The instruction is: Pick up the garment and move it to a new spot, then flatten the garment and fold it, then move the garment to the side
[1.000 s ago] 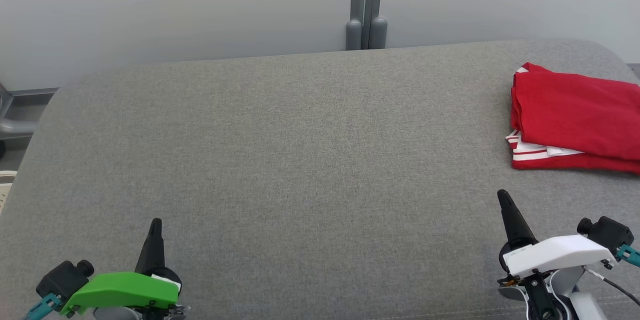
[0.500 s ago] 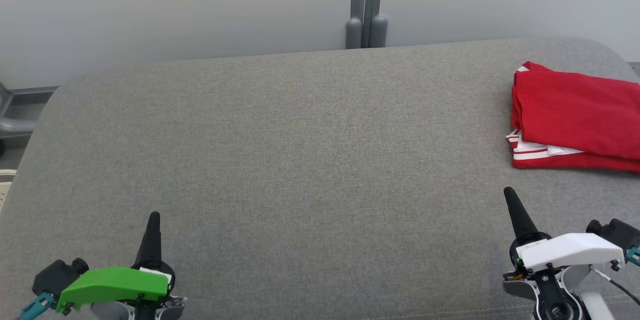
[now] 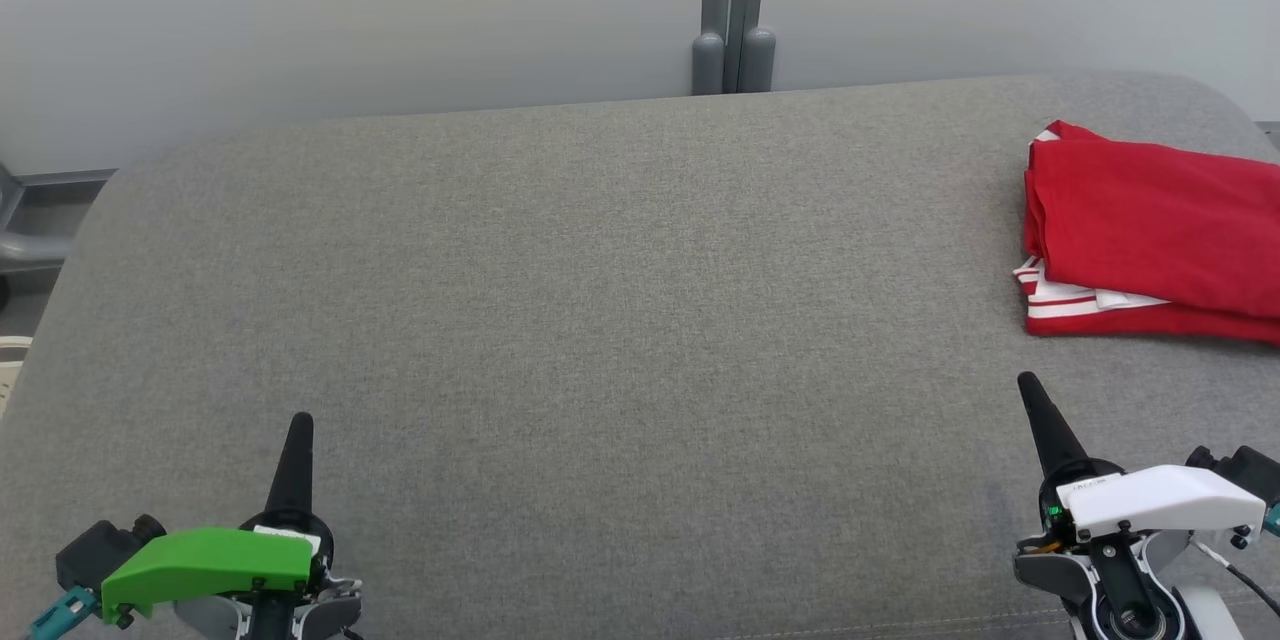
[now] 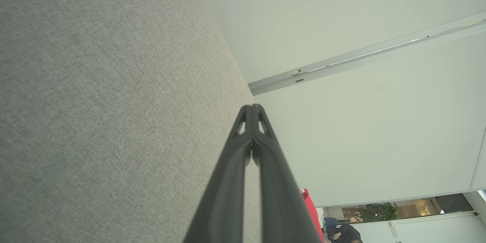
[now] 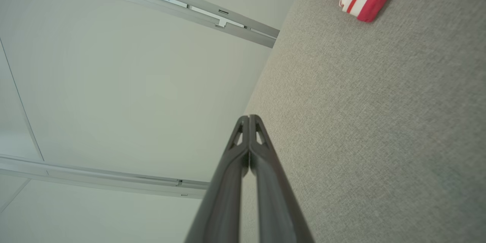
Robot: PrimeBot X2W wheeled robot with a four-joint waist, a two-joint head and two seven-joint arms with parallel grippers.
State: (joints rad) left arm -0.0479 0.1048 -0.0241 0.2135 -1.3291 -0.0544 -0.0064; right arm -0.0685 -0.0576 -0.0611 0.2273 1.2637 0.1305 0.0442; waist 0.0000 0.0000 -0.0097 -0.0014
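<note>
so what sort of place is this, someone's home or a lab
Probably a lab or office test area, not a home: a grey fabric-covered table, plain pale partition panels joined by a grey post, and one folded red garment.

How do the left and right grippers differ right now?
The left gripper has a green cover; the right gripper has a white one. The left gripper is far from the folded red garment; the right gripper is just below it in the head view. The left gripper points almost straight up that view; the right gripper leans left. Both are shut and empty.
</note>
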